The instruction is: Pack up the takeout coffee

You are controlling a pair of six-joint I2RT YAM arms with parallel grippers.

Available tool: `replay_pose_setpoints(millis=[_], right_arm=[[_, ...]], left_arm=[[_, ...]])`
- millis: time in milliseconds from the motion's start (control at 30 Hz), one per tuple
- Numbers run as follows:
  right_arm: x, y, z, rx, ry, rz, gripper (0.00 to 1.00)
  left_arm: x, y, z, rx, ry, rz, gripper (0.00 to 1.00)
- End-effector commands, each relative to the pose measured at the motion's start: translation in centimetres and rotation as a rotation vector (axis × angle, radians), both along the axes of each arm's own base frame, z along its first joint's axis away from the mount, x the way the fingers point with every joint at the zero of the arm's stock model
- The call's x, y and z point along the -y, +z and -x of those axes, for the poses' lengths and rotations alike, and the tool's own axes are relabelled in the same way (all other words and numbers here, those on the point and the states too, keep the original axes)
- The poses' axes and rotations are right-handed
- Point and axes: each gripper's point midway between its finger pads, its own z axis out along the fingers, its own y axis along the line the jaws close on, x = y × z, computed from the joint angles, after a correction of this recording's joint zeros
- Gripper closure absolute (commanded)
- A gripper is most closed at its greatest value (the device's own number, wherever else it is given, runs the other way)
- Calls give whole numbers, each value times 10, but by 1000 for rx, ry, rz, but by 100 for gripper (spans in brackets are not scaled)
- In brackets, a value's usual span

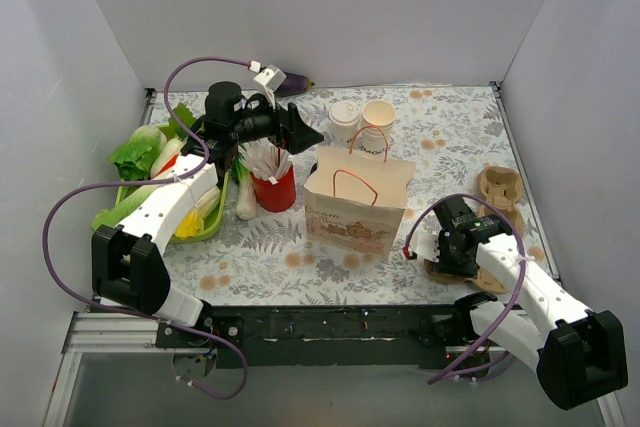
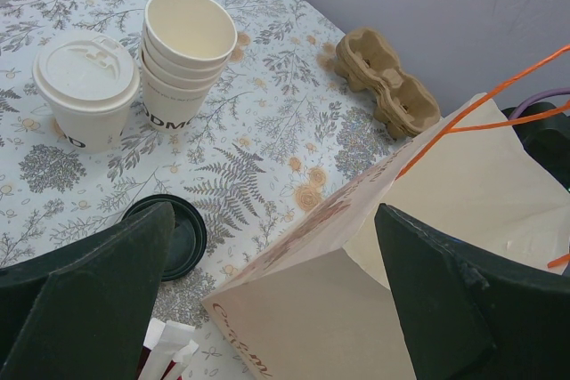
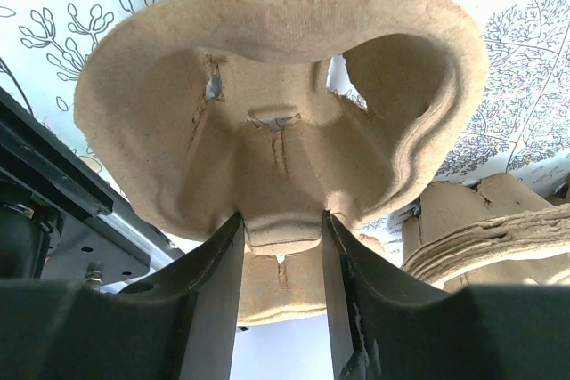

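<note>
The takeout coffee (image 1: pixel 344 119) (image 2: pixel 86 86), a cream paper cup with a white lid, stands at the back of the table beside a stack of lidless cups (image 1: pixel 378 123) (image 2: pixel 185 55). An open paper bag (image 1: pixel 358 202) (image 2: pixel 356 309) with orange handles stands in the middle. My left gripper (image 1: pixel 308 134) (image 2: pixel 274 220) hovers open above the bag's left edge, holding nothing. At the near right, my right gripper (image 1: pixel 435 255) (image 3: pixel 280 220) is shut on the middle ridge of a pulp cup carrier (image 1: pixel 445 269) (image 3: pixel 276 104); both fingers touch it.
A flat black lid (image 2: pixel 183 233) lies by the bag. A red cup of sticks (image 1: pixel 275 187), a green tray of vegetables (image 1: pixel 150 182) and an eggplant (image 1: pixel 292 82) are on the left. More pulp carriers (image 1: pixel 500 187) (image 2: pixel 387 82) (image 3: pixel 485 229) lie at the right. Walls enclose the table.
</note>
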Motion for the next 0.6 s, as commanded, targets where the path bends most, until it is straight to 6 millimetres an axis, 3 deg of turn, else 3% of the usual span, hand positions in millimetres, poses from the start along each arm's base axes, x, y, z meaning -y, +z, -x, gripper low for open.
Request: replay_pose_setpoints(millis=[0, 167, 200, 467, 567], right_arm=[[0, 1, -3, -12, 67, 9, 68], [0, 16, -3, -5, 46, 2, 77], [-2, 26, -9, 20, 42, -6, 78], [2, 80, 4, 93, -76, -50, 86], [4, 104, -1, 176, -123, -61, 99]], left_arm=[[-3, 22, 3, 60, 2, 14, 2], [-2, 20, 2, 56, -2, 18, 2], [-2, 20, 2, 56, -3, 19, 2], [0, 21, -2, 51, -4, 22, 2], [2, 21, -5, 36, -12, 31, 2]])
